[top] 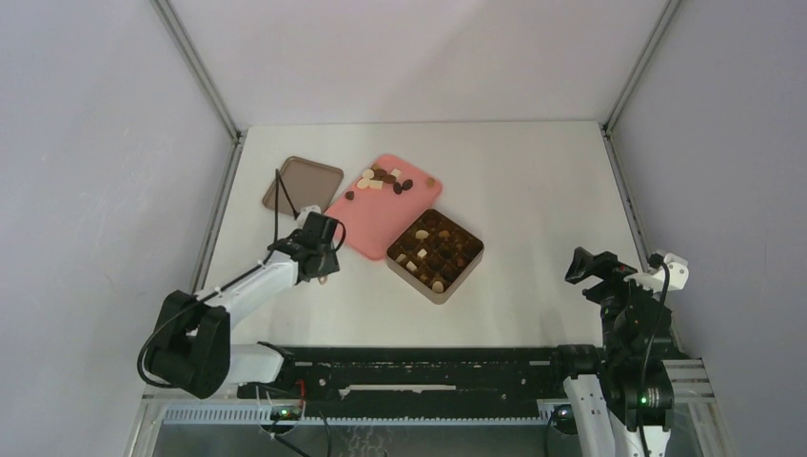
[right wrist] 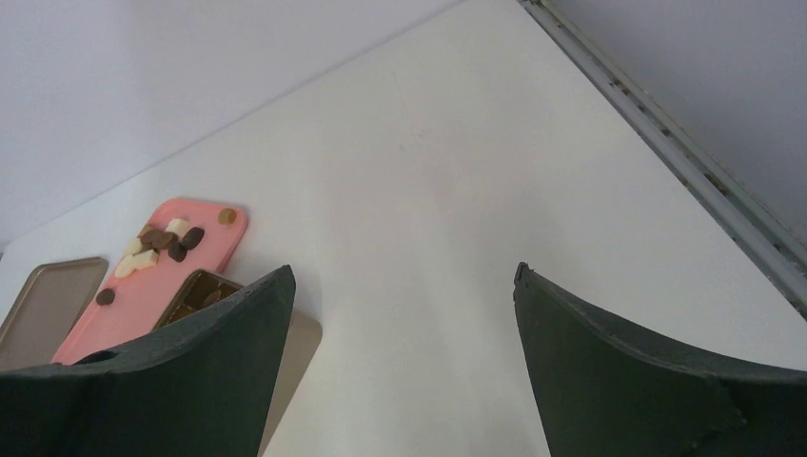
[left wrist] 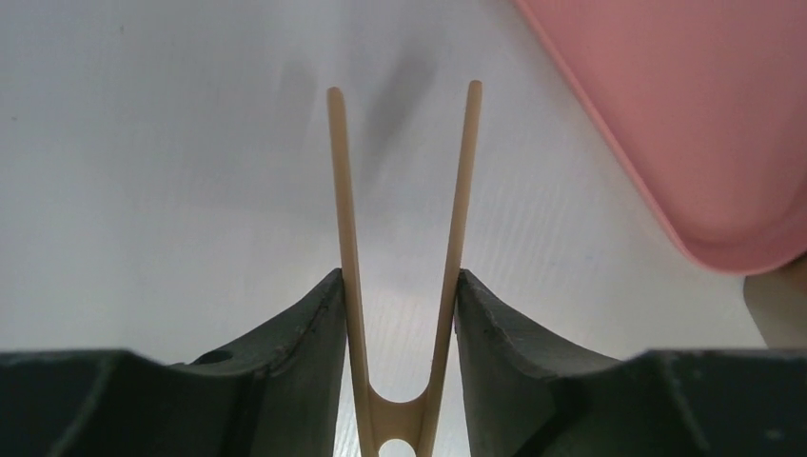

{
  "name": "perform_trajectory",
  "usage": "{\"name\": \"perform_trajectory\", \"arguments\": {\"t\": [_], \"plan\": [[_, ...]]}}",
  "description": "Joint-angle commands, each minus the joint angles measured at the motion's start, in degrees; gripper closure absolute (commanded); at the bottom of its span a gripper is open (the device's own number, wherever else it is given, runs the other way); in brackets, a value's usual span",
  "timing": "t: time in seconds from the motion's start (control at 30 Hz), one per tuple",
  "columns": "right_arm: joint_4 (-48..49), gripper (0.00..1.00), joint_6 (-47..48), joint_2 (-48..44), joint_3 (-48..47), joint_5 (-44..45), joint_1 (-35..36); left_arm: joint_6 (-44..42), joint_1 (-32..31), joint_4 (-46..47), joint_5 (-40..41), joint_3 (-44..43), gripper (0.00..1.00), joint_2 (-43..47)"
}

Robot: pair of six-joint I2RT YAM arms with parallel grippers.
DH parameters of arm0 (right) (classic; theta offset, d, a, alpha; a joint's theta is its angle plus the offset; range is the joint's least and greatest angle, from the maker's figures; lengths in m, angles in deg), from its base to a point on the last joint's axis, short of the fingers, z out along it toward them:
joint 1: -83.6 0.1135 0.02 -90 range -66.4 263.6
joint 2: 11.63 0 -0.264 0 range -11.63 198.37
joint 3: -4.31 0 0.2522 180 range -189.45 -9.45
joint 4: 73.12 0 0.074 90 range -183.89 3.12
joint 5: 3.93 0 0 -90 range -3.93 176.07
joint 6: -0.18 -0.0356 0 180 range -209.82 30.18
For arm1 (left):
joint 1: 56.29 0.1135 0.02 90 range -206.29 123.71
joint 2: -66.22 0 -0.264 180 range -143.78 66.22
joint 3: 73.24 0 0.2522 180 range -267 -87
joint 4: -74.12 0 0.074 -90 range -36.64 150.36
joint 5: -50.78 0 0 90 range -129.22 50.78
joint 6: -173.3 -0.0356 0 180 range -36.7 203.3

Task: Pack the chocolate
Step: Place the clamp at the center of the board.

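Observation:
The chocolate [top: 383,179] lies as several brown and cream pieces at the far end of a pink tray [top: 376,221]; it also shows in the right wrist view [right wrist: 160,244]. More pieces sit in the square tan tin [top: 435,254] with a dark grid. My left gripper [top: 322,259] is at the tray's near left edge, partly open around thin wooden tongs [left wrist: 346,209]. The tong tips stand apart and empty above the white table, with the pink tray [left wrist: 685,114] to their right. My right gripper [top: 582,267] is open and empty, raised at the table's right side [right wrist: 404,276].
A flat tan lid [top: 303,184] lies to the left of the pink tray, with a black cable standing near it. The tin's corner [left wrist: 780,305] shows at the right of the left wrist view. Grey walls and metal rails enclose the table.

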Motion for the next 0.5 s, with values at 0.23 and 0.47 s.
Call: {"name": "perform_trajectory", "arguments": {"t": [0.23,0.47], "plan": [[2.6,0.06,0.71,-1.76,0.11,0.47,3.06,8.09,0.78,5.41,1.21,2.19,0.25,-0.17],[2.6,0.06,0.74,-1.69,0.19,0.56,3.87,8.97,4.72,0.54,0.29,-1.01,0.04,6.59]]}}
